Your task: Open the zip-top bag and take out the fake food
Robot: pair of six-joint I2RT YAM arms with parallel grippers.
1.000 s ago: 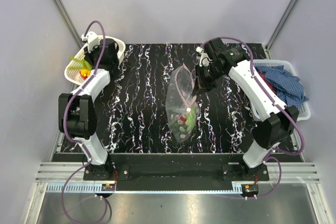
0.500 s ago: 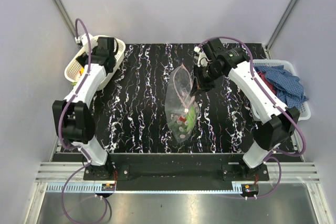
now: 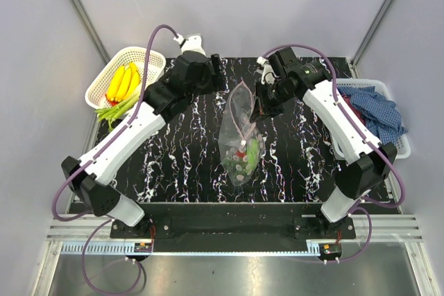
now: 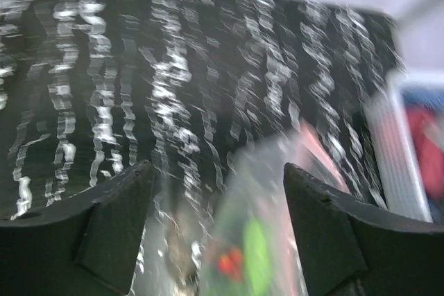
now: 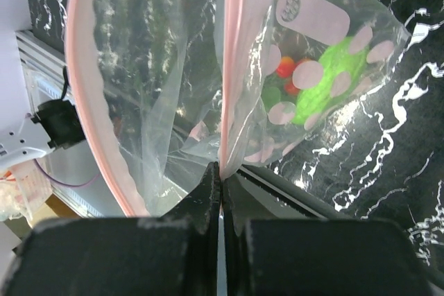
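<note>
The zip-top bag stands mid-table, its mouth open and its pink zip rim spread in a loop. My right gripper is shut on that rim's right edge and holds it up. Fake food lies in the bag's low end: a green piece and red pieces, seen blurred in the left wrist view as green and red. My left gripper hangs open just left of the bag's top, nothing between its fingers. Yellow bananas and a green leek lie in the white basket.
A second white basket at the right edge holds a blue checked cloth and something red. The table top is black with white veins. Grey walls close in the back and sides.
My left arm has swung from the white basket at the far left to the bag's top, and its jaws now stand open. The right gripper has kept its hold on the rim.
</note>
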